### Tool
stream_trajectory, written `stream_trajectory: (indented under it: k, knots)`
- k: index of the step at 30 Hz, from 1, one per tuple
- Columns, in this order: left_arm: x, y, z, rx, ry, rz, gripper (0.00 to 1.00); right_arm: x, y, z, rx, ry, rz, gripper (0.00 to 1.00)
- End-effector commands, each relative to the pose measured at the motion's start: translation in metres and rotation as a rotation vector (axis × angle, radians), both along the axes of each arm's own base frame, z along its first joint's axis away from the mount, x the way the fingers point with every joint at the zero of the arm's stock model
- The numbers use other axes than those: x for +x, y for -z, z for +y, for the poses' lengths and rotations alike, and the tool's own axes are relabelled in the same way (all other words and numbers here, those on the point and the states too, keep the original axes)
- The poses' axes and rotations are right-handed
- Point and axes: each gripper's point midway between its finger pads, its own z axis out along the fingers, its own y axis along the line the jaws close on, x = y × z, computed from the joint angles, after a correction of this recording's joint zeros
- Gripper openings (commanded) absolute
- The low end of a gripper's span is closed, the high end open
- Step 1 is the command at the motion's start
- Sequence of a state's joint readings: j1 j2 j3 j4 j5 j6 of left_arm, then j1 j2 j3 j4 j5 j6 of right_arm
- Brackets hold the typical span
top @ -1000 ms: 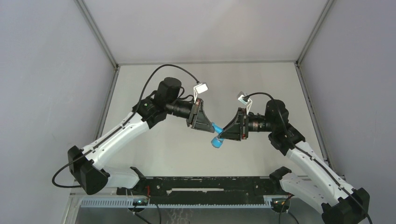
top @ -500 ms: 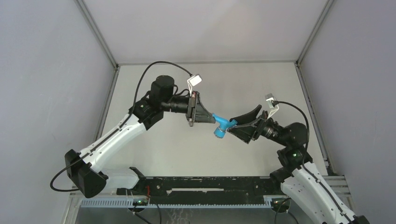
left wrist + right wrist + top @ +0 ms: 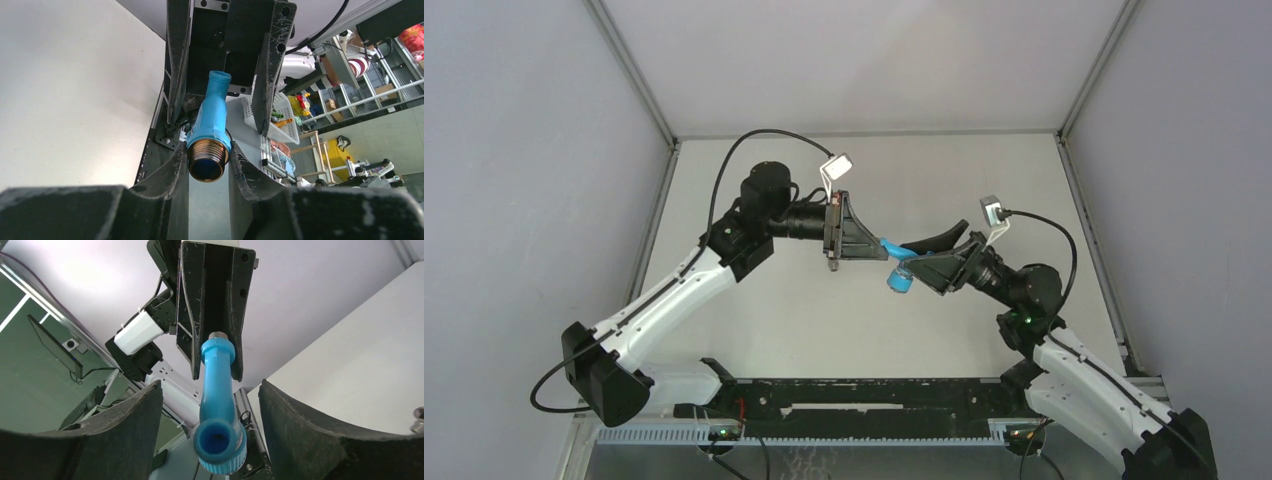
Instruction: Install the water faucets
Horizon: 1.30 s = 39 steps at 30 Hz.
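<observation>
The bright-blue water faucet [image 3: 897, 279] hangs in the air above the table between both arms. My left gripper [image 3: 209, 150] is shut on its silver threaded end [image 3: 206, 161], one finger pressing each side. In the right wrist view the faucet's blue body [image 3: 216, 390] points toward the camera, its round mouth lowest. My right gripper [image 3: 210, 386] stands open around that body, with a clear gap on each side. From above, the right gripper [image 3: 911, 258] faces the left gripper [image 3: 876, 250]. Nothing lies on the table.
The white table [image 3: 864, 170] is boxed in by grey walls with metal corner posts [image 3: 1088, 75]. A black rail [image 3: 864, 395] runs along the near edge between the arm bases. Beyond the table, the left wrist view shows shelves and a white basket [image 3: 280, 115].
My right gripper has opened and let go of the faucet, and the right arm has swung round to face it from the right. The left gripper keeps hold of the threaded end.
</observation>
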<state>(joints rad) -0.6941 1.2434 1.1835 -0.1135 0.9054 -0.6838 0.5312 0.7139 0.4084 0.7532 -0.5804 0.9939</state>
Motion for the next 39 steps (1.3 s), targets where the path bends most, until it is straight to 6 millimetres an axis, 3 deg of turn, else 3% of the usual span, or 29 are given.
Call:
stream_trajectory:
  k: [1,13,16,18,19,22,23,25,29,35,39]
  knots:
    - [-0.008,-0.016,0.004,-0.056,0.016,-0.037,0.0,-0.006,-0.026,0.003,0.091,-0.021,-0.065,0.73]
    - [-0.008,-0.016,0.004,-0.059,0.02,-0.035,0.0,-0.008,-0.029,0.019,0.104,-0.083,-0.058,0.31]
    - [-0.009,-0.016,0.004,-0.06,0.022,-0.037,0.0,-0.007,-0.029,0.02,0.112,-0.08,-0.048,0.0]
    - [-0.009,-0.019,0.005,-0.064,0.015,-0.046,0.0,-0.007,-0.03,0.02,0.116,-0.074,-0.048,0.0]
    - [-0.009,-0.019,0.006,-0.061,0.012,-0.051,0.05,-0.007,-0.03,0.02,0.115,-0.074,-0.053,0.0]
    - [-0.007,-0.02,0.012,-0.042,0.001,-0.068,0.45,-0.009,-0.029,0.019,0.102,-0.07,-0.064,0.0]
    - [-0.007,-0.02,0.014,-0.036,-0.004,-0.075,0.55,-0.009,-0.028,0.019,0.095,-0.065,-0.061,0.0]
    - [-0.005,-0.019,0.018,-0.028,-0.012,-0.077,0.65,-0.009,-0.027,0.018,0.087,-0.058,-0.063,0.0]
    - [-0.006,-0.017,0.02,-0.024,0.0,-0.07,0.65,-0.01,-0.028,0.016,0.083,-0.052,-0.075,0.0]
    - [-0.006,-0.021,0.018,-0.041,0.001,-0.06,0.49,-0.011,-0.024,0.018,0.068,-0.064,-0.071,0.0]
    - [-0.008,-0.025,0.018,-0.057,0.009,-0.057,0.46,-0.011,-0.022,0.018,0.06,-0.062,-0.068,0.0]
